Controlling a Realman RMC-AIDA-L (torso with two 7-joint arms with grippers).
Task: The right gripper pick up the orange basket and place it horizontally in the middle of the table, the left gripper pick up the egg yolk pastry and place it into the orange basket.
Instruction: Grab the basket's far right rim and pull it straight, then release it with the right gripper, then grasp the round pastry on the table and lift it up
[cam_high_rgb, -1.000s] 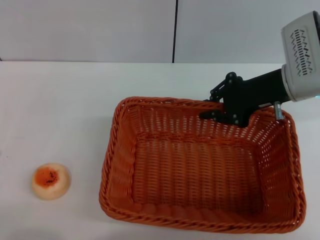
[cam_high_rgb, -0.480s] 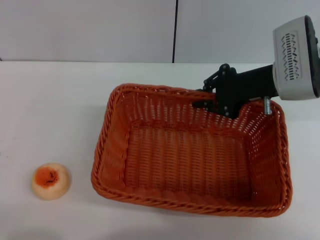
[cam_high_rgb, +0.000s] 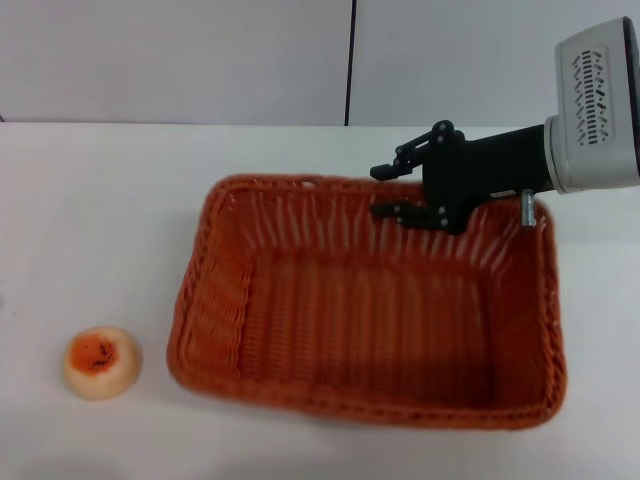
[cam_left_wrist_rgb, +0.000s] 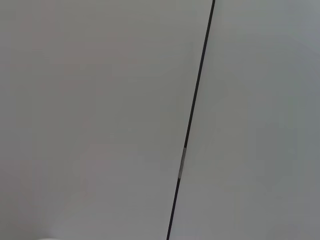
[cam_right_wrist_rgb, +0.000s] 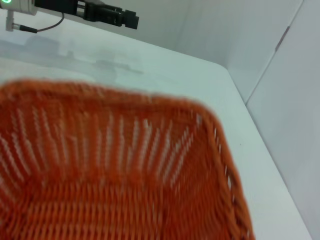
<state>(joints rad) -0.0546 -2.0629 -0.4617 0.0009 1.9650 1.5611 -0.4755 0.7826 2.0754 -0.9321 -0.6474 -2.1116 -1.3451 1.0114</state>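
Observation:
The orange basket sits on the white table, its long side running left to right, slightly skewed. My right gripper reaches in from the right and is opening around the basket's far rim, one finger outside and one inside. The right wrist view looks down into the basket. The egg yolk pastry rests on the table near the front left, well clear of the basket. The left gripper shows only far off in the right wrist view, beyond the table edge. The left wrist view holds only wall.
A grey wall with a dark vertical seam stands behind the table. Bare tabletop lies between the pastry and the basket, and along the far edge.
The right gripper has carried the basket leftward and a little away from me, turning it slightly. The pastry has not moved.

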